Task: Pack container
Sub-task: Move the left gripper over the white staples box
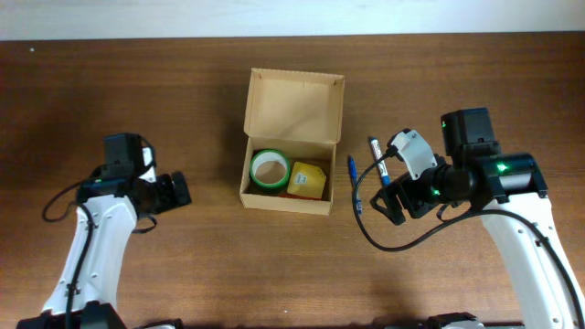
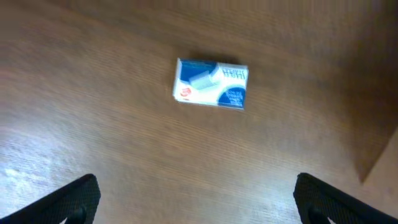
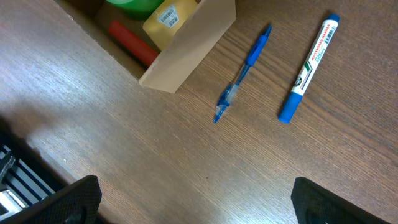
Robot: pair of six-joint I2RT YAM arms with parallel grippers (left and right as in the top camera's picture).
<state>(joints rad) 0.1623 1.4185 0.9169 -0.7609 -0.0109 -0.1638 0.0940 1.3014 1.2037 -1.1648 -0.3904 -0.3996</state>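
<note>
The tan cardboard container sits mid-table with its flap lid standing open at the far side. Inside it are a green tape roll, a yellow packet and something red. Just right of it lie a blue pen and a blue-capped marker, side by side, not touching. The right gripper hovers near them, fingers spread and empty. The left gripper, well left of the container, is also spread wide above a small blue-and-white box.
</note>
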